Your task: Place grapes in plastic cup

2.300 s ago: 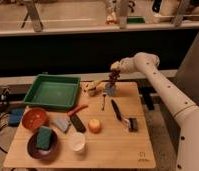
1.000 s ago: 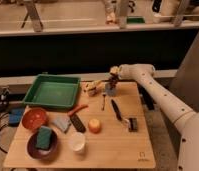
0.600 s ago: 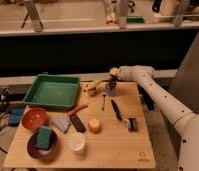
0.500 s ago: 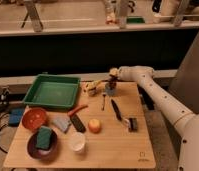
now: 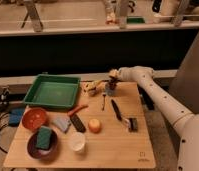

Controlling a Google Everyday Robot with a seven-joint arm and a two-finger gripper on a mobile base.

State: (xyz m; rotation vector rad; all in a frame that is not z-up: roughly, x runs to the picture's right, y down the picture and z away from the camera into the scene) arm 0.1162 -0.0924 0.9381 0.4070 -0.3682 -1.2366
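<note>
My gripper [image 5: 113, 79] is at the back of the wooden table [image 5: 118, 150], right above the small blue-grey plastic cup [image 5: 109, 91]. It is starting to let go of the dark reddish grapes [image 5: 113, 76], which hang at the cup's mouth. The lower end of the bunch is hard to tell apart from the cup's rim. The white arm reaches in from the right.
A green tray [image 5: 52, 93] stands at the back left. A yellowish object [image 5: 93, 88] lies just left of the cup. A dark utensil [image 5: 116, 110] and a black item [image 5: 133, 124] lie in front of it. An orange fruit [image 5: 95, 125], a white cup [image 5: 78, 142], a red bowl [image 5: 34, 118] and a dark purple bowl with a green sponge [image 5: 42, 140] are nearer the front.
The gripper with the grapes has come down and slightly left, from well above the cup to just over its mouth. Nothing else has moved.
</note>
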